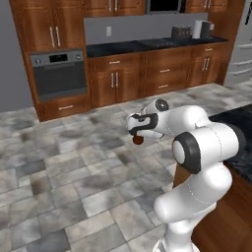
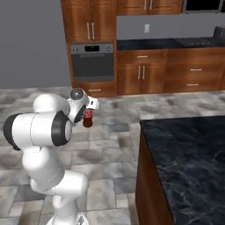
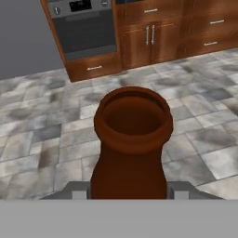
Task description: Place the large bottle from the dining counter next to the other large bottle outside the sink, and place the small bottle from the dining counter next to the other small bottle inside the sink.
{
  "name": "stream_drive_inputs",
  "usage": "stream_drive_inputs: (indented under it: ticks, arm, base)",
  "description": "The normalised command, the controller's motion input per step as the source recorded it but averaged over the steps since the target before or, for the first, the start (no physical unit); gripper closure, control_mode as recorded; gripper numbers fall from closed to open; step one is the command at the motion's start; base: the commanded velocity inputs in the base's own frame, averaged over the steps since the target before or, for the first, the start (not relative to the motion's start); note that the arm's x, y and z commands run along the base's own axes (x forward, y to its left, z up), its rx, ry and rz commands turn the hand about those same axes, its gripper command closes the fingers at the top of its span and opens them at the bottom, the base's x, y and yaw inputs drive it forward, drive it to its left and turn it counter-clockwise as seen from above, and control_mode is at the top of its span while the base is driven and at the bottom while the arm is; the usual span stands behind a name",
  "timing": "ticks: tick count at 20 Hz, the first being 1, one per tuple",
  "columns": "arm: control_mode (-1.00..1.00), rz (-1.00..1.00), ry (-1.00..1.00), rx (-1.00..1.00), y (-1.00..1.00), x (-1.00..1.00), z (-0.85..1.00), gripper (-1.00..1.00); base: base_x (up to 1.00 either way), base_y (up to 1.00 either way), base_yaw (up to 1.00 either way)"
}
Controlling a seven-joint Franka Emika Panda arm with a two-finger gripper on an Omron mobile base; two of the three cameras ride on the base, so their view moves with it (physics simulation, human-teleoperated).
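At the far left of the left base view a built-in steel wall oven [image 1: 58, 74] with a dark glass door sits in reddish-brown wood cabinetry, and to its right runs a row of matching wood base cabinets [image 1: 147, 74] under a black stone worktop, all standing behind a floor of grey mottled stone tiles [image 1: 64, 177]. Further right, above the open floor, the white arm's two-finger gripper [image 1: 139, 134] hangs folded in close to its own elbow, and the dark brown narrow-necked large bottle [image 1: 139, 140] pokes out from it as a small rounded brown end. In the right base view the gripper [image 2: 88, 115] is again out over the tiles, with the large bottle [image 2: 88, 118] showing its red label beneath the hand. The hand view looks straight along the large bottle [image 3: 132, 144], its open round mouth in the middle, and the claw [image 3: 128, 190] is pinching the bottle's body between its two grey pads. At the far right stands the dining counter [image 1: 241, 133] with its black marbled stone top and reddish-brown wood side, the bottle held off it and well apart from its edge.
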Motion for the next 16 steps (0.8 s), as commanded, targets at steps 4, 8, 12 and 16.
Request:
stream_drive_inputs:
  ticks: [4,8,12,16]
  arm:
    - [1.00,0.00,0.00,0.00,0.00,0.00,0.00,1.00]
    - [1.00,0.00,0.00,0.00,0.00,0.00,0.00,1.00]
    - [1.00,0.00,0.00,0.00,0.00,0.00,0.00,1.00]
    - [1.00,0.00,0.00,0.00,0.00,0.00,0.00,1.00]
  base:
    - [0.60,0.69,-0.39]
    - [0.44,0.80,-0.43]
    - [0.47,0.81,-0.47]
    - [0.58,0.78,-0.49]
